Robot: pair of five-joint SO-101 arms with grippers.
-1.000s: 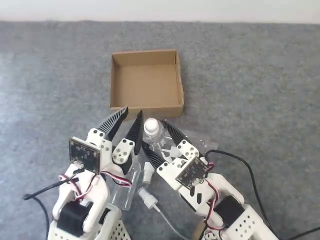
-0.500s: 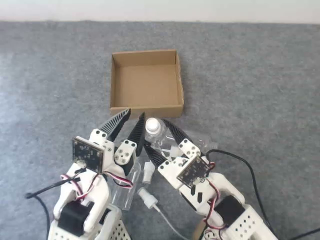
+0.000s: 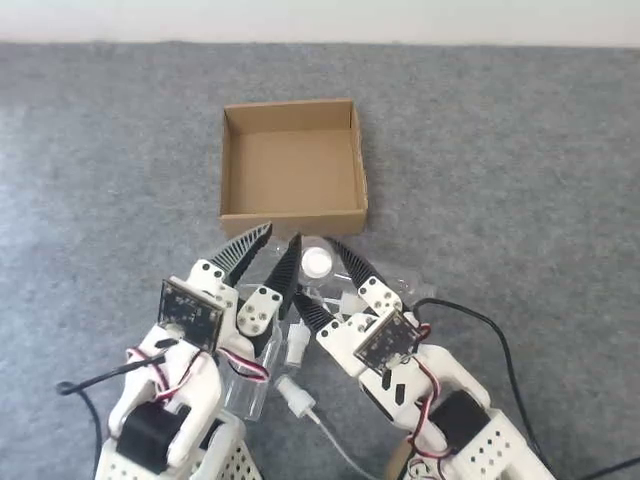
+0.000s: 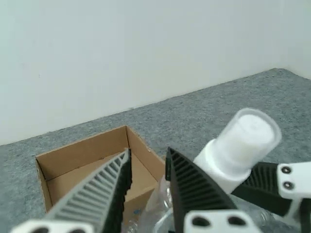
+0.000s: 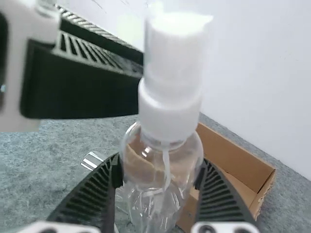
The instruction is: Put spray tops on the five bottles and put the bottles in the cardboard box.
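Nearly vertical, bottle (image 5: 160,167), spray top (image 5: 171,73) uppermost, in right gripper (image 5: 156,187).

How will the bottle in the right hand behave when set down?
The bottle looks like empty clear plastic, so it is probably light and slippery. Tall and narrow under its spray top, it may tip once released.

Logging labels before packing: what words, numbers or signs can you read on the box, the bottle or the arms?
No text here can be read.
cardboard box: plain walls in the high view; the left wrist view shows a small blue mark low on its front, too blurred to read.
bottle in the right hand: clear, no label.
circuit boards on the wrists: any print is too small to read.
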